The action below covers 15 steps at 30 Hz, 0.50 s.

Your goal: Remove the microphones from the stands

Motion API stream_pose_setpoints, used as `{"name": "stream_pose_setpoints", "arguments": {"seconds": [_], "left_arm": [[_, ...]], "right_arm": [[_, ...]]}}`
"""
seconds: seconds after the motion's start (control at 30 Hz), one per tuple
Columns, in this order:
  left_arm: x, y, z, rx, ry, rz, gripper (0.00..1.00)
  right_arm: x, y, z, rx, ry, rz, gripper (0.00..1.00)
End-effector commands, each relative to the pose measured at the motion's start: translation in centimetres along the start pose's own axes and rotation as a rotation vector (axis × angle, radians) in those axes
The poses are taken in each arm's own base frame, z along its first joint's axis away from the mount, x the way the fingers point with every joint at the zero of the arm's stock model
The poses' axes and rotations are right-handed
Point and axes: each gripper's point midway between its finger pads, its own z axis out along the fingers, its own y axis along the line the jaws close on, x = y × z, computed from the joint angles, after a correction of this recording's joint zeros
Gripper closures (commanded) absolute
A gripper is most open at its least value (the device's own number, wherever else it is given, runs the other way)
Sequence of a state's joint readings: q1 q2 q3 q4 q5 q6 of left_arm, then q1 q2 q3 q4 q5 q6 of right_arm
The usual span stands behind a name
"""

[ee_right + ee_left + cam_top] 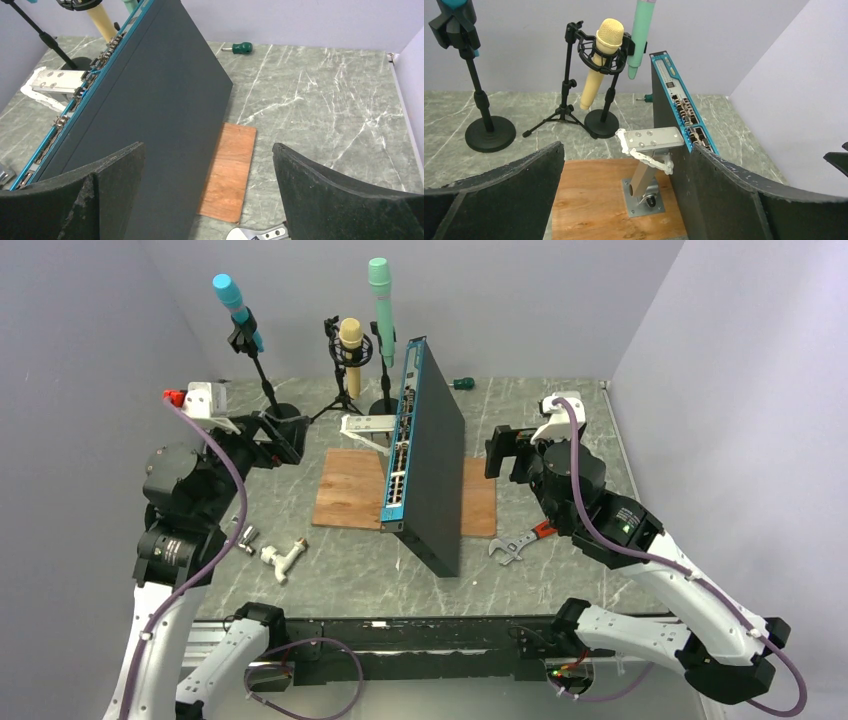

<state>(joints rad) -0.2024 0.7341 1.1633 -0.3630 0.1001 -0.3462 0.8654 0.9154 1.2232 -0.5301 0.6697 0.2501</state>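
Note:
Three microphones stand at the back of the table. A blue one (232, 300) sits in a clip on a round-base stand (272, 405). A yellow one (350, 340) hangs in a black shock mount on a tripod. A green one (381, 295) sits upright in a clip. The left wrist view shows the yellow (599, 65), green (640, 35) and blue (454, 7) microphones far ahead. My left gripper (285, 440) (626, 150) is open and empty, short of the stands. My right gripper (500, 453) (208, 147) is open and empty, right of the leaning panel.
A dark network switch (430, 460) leans upright on a wooden board (345, 490), between the arms. A metal bracket (365, 425) stands on the board. A wrench (515, 545), a white pipe fitting (282, 558) and a green screwdriver (462, 383) lie on the table.

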Motion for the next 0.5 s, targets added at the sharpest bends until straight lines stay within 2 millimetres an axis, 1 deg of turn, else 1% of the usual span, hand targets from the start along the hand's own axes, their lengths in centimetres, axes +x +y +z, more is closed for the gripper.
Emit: {"name": "stream_pose_setpoints", "arguments": {"seconds": [0.0, 0.13, 0.2, 0.3, 0.47], "left_arm": [[-0.5, 0.0, 0.6, 0.005, -0.003, 0.026, 0.01], [-0.6, 1.9, 1.1, -0.096, 0.037, 0.093, 0.01], [-0.8, 2.2, 1.6, -0.121, 0.079, 0.11, 0.01], [-0.7, 1.7, 2.9, -0.091, 0.13, 0.113, 0.01], [0.7, 0.8, 5.8, -0.036, 0.209, 0.048, 0.01]], "right_arm": [[0.0, 0.1, 0.3, 0.001, -0.005, -0.01, 0.0], [0.3, 0.3, 0.4, -0.004, 0.011, -0.029, 0.0], [0.7, 0.5, 0.5, -0.016, 0.034, -0.054, 0.0], [1.6, 0.2, 1.0, 0.023, 0.078, -0.09, 0.0], [2.8, -0.6, 1.7, 0.094, 0.119, -0.132, 0.0]]}}
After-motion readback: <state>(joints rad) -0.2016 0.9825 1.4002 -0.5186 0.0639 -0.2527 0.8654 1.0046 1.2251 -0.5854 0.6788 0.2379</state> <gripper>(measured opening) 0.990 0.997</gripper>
